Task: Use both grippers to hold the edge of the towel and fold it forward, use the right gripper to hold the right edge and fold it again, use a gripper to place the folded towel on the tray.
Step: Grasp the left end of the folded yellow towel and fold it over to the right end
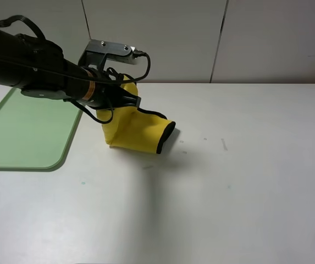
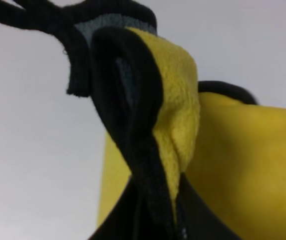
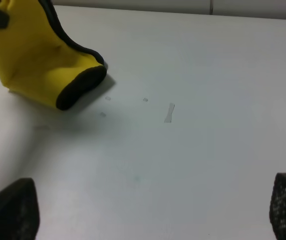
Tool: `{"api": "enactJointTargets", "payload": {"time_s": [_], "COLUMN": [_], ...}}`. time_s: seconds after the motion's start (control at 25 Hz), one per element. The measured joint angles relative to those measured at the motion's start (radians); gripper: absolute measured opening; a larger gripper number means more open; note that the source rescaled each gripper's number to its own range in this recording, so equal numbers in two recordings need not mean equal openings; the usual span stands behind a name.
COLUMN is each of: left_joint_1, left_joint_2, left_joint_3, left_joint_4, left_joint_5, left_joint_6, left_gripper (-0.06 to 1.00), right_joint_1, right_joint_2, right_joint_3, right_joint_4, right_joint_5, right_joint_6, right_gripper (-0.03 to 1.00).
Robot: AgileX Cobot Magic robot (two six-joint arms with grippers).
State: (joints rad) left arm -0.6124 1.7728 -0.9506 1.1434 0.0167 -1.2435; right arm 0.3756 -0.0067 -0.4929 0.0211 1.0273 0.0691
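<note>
The folded yellow towel (image 1: 135, 129) hangs from my left gripper (image 1: 125, 100), which is shut on its upper part, just right of the tray. The towel's lower fold rests on the table, and its black-trimmed edge (image 1: 166, 137) curls toward the right. In the left wrist view the black trim (image 2: 133, 100) and yellow pile (image 2: 242, 150) fill the middle and lower right of the frame, pinched between the jaws of the left gripper (image 2: 157, 205). My right gripper (image 3: 147, 210) is open, with its fingertips (image 3: 10, 210) wide apart and nothing between them. It sits some way from the towel (image 3: 38, 55) and is out of the exterior view.
The pale green tray (image 1: 25, 132) lies on the white table at the left, directly beside the towel. A small scuff mark (image 1: 224, 144) shows on the tabletop right of the towel. A pale panelled wall stands behind the table.
</note>
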Motion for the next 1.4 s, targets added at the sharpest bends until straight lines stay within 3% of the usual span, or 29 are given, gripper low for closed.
{"api": "enactJointTargets", "payload": {"time_s": [0.52, 1.12, 1.24, 1.4], "left_joint_1": [-0.127, -0.144, -0.144, -0.144], "left_joint_2": [0.174, 0.302, 0.302, 0.302], "left_joint_3": [-0.139, -0.177, -0.177, -0.177], "left_joint_4": [-0.024, -0.024, -0.038, -0.042], "left_joint_5": [0.0, -0.09, -0.09, -0.093], "left_joint_6": [-0.002, -0.002, -0.002, 0.002], "left_gripper": [0.07, 0.08, 0.16, 0.45], "right_joint_1": [0.0, 0.0, 0.0, 0.0], "right_joint_2": [0.0, 0.0, 0.0, 0.0], "right_joint_3": [0.0, 0.0, 0.0, 0.0], "right_joint_4": [0.0, 0.001, 0.001, 0.001], "right_joint_5": [0.0, 0.0, 0.0, 0.0], "right_joint_6": [0.0, 0.0, 0.0, 0.0], "right_gripper": [1.0, 1.0, 1.0, 1.0]}}
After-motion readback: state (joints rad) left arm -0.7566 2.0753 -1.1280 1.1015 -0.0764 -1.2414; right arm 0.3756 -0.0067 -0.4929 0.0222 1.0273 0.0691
